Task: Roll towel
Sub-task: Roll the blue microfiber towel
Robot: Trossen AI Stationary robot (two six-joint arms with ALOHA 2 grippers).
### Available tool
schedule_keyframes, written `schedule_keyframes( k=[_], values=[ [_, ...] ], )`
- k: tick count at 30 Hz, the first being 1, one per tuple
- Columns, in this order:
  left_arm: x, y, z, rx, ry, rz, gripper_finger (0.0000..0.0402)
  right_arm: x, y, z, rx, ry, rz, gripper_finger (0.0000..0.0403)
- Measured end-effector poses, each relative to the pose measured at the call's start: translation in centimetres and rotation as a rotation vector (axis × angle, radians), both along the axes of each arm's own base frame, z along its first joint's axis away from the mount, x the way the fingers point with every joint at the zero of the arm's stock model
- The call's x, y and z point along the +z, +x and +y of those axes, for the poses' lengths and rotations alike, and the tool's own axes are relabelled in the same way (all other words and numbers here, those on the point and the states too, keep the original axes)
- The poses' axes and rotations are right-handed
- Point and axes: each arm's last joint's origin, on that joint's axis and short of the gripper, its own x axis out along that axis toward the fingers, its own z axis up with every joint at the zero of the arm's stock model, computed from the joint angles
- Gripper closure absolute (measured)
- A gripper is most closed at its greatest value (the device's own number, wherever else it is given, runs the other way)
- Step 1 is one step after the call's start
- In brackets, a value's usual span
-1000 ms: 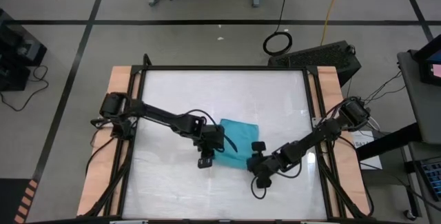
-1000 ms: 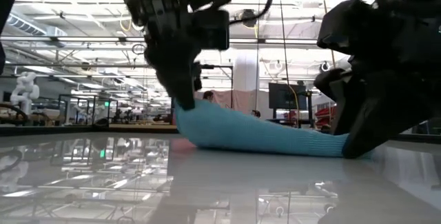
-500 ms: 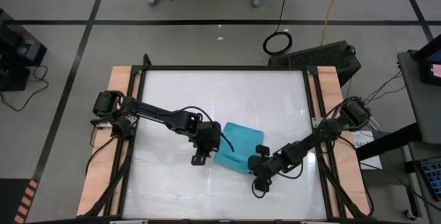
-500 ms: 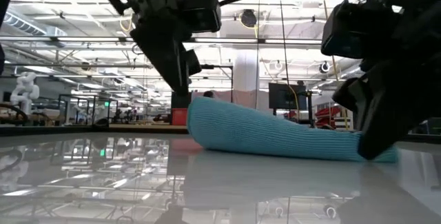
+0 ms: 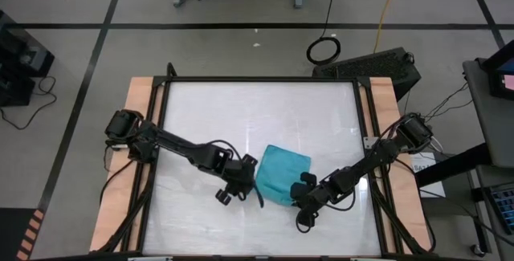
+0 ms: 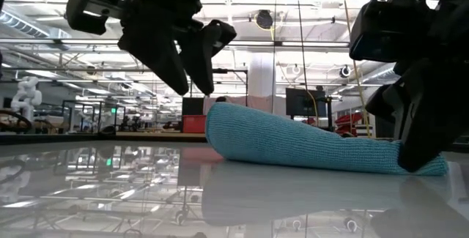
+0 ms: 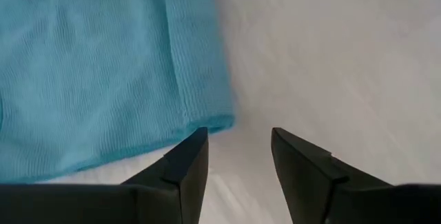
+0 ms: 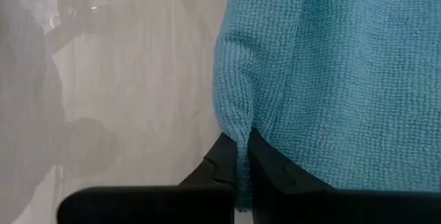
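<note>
The turquoise towel (image 5: 283, 175) lies folded in a compact pad on the white table (image 5: 257, 108), right of centre and toward the near edge. In the low view the towel (image 6: 308, 144) rests flat on its underside. My left gripper (image 5: 247, 174) hangs open just left of the towel, raised off the table (image 6: 194, 88). In the left wrist view its fingers (image 7: 238, 156) stand beside the towel's corner (image 7: 210, 122) without touching it. My right gripper (image 5: 302, 187) is shut on the towel's right near edge. My right gripper pinches a small raised fold of the towel's edge (image 8: 240, 141) between its two fingers, only a narrow ridge of cloth showing between them. It comes slanting down from the table's right side (image 6: 418, 157). The rest of the towel lies slack on the table.
Wooden rails run along the table's left side (image 5: 132, 132) and right side (image 5: 385, 116). Bare white surface lies beyond the towel toward the far edge (image 5: 257, 100). A cable (image 5: 261, 198) trails from the left wrist close to the towel's near left corner.
My left gripper has opened and let go of the towel's left end, then drawn back up and toward the near left. That end, held raised a second ago, has dropped into a rounded fold. The towel has shifted slightly toward the right near side.
</note>
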Motion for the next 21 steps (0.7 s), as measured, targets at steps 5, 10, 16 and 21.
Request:
schedule_keyframes(
  k=[5, 10, 16, 21],
  values=[
    [0.7, -0.2, -0.4, -0.001, -0.011, -0.033, 0.0236, 0.0, 0.0, 0.0, -0.019, 0.011, 0.004, 0.0397],
    [0.9, -0.1, -1.7, -0.074, -0.018, -0.088, 0.0236, 0.0, 0.0, 0.0, -0.021, 0.012, 0.005, 0.0397],
    [-0.8, 1.0, -1.7, -0.100, 0.002, -0.143, 0.0236, 0.0, 0.0, 0.0, -0.021, 0.012, 0.005, 0.0397],
    [-2.5, 1.3, -0.7, -0.068, 0.031, -0.109, 0.0236, 0.0, 0.0, 0.0, -0.039, 0.024, 0.006, 0.0397]
  ],
)
